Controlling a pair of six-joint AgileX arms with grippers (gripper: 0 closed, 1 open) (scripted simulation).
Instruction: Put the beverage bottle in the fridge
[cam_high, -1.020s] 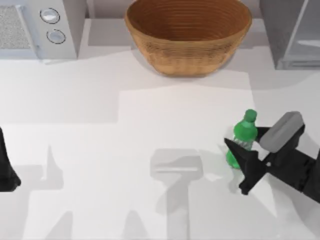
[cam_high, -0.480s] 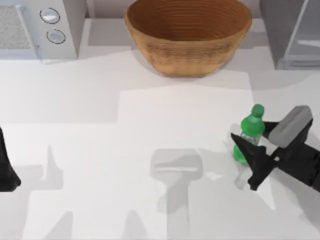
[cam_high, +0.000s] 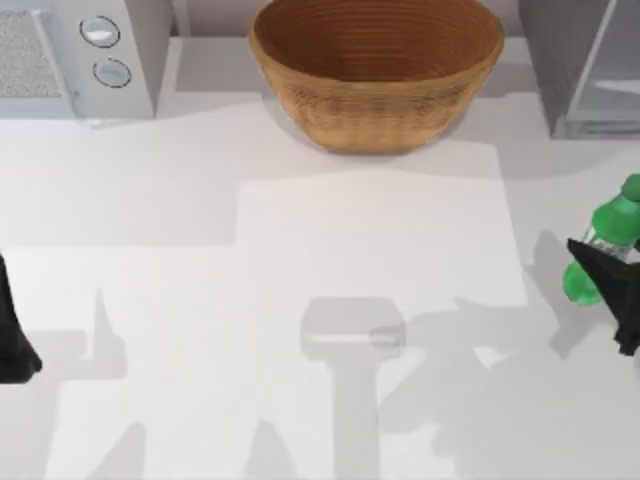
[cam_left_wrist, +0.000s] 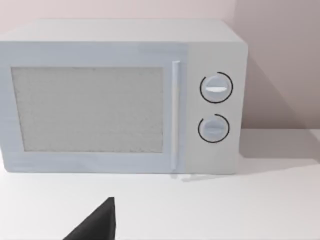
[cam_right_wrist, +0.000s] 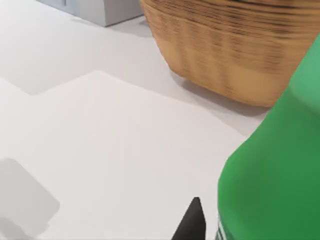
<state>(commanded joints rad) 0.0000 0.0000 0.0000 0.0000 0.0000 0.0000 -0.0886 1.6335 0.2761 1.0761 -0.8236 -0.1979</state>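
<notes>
Since a second ago the right end effector (cam_high: 622, 300) has carried the beverage bottle (cam_high: 603, 248) from mid-right of the bench (cam_high: 300, 250) out to its right edge, nearer the fridge (cam_high: 585, 65); it pinches the bottle at the lower body.

Fridge at far right corner, front panel pale. Basket (cam_high: 377, 65) far centre, left of the fridge. White microwave (cam_left_wrist: 120, 95) far left, two knobs. Nothing stands between bottle and fridge.

Bottle tilted, long axis slanting, cap (cam_high: 632, 187) pointing far and right.

Left end effector (cam_high: 12, 335) parked at the left edge; finger state cannot be told.
</notes>
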